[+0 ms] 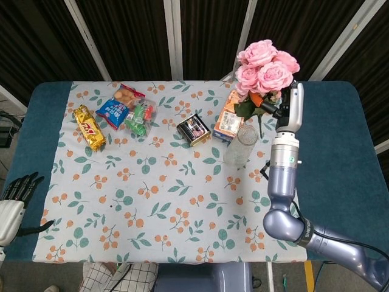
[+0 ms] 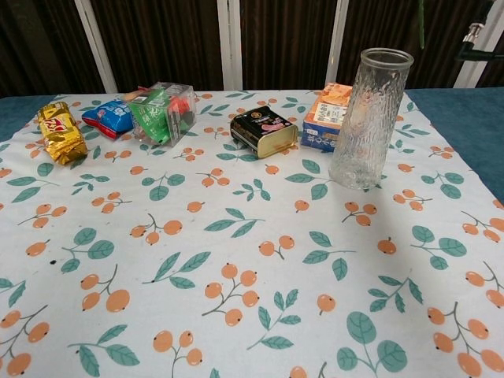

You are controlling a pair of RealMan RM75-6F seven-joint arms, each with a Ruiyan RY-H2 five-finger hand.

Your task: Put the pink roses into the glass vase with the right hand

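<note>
Roses (image 1: 265, 69) are up in the air near the top right of the head view, a pink bunch with green leaves, held by the right hand (image 1: 285, 109). The fingers are mostly hidden behind the wrist and the flowers, so I cannot tell just how they lie, but they must be clamped on the stems, because the bunch hangs off the table. The biggest thing is the table (image 1: 337, 146), blue, with a white cloth (image 1: 164, 201) on it that has orange berries and green leaves. The right arm (image 1: 279, 182) stands up from the lower right of the frame. The vase (image 1: 239, 146) is clear glass, upright, in the right middle of the frame, and nothing is inside it in the chest view. The roses look a bit above and to the right of its mouth, not yet over it, and I cannot tell how high. An orange box (image 1: 233, 114) lies just beside the vase, on its upper left. Left of that is a dark tin (image 1: 194, 129). At the upper left are a blue snack bag (image 1: 118, 105), a clear green pack (image 1: 140, 118) and a gold bag (image 1: 89, 127). The left hand (image 1: 13, 198) sits at the lower left edge with fingers apart, holding nothing. So the pick-up looks done. What is left is to bring the stems over the mouth, lower them in and let go.
</note>
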